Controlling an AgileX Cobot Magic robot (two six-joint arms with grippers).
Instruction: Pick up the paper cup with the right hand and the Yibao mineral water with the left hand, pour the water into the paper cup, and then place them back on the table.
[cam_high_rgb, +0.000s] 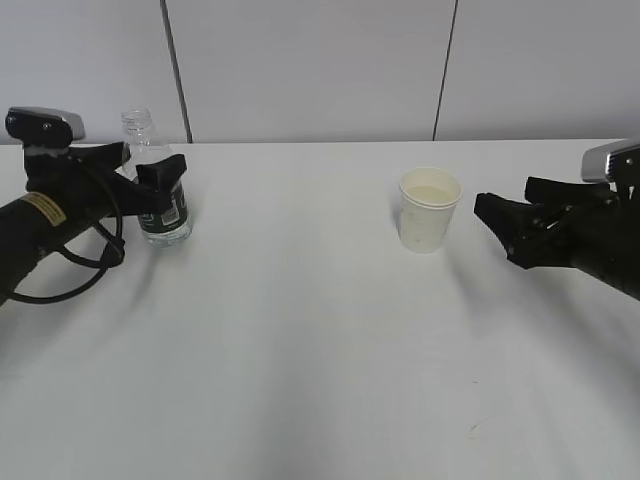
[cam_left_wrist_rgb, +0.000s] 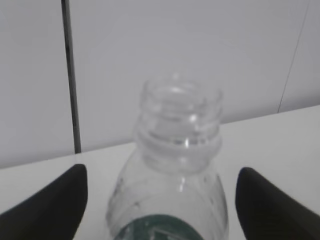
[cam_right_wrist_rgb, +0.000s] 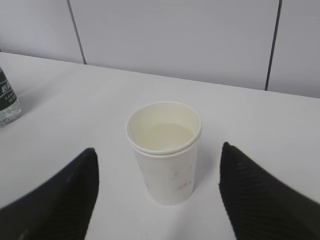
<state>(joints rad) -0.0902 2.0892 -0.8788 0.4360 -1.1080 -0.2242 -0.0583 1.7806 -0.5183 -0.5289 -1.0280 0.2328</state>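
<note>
The Yibao mineral water bottle (cam_high_rgb: 141, 132), clear with a dark green label and no cap, stands on the white table (cam_high_rgb: 300, 350) at the far left. My left gripper (cam_high_rgb: 150, 165) is open with one finger on each side of it. In the left wrist view the bottle (cam_left_wrist_rgb: 180, 150) fills the space between the fingers (cam_left_wrist_rgb: 55, 200), with a gap on each side. The paper cup (cam_high_rgb: 430, 210) stands upright right of centre. My right gripper (cam_high_rgb: 503, 197) is open, just right of the cup. In the right wrist view the cup (cam_right_wrist_rgb: 167, 165) stands ahead of and between the open fingers (cam_right_wrist_rgb: 260, 195), untouched. Whether it holds water, I cannot tell.
A grey panelled wall (cam_high_rgb: 320, 60) runs along the table's far edge. The bottle's base also shows at the left edge of the right wrist view (cam_right_wrist_rgb: 7, 100). A black cable (cam_high_rgb: 85, 270) loops under the left arm.
</note>
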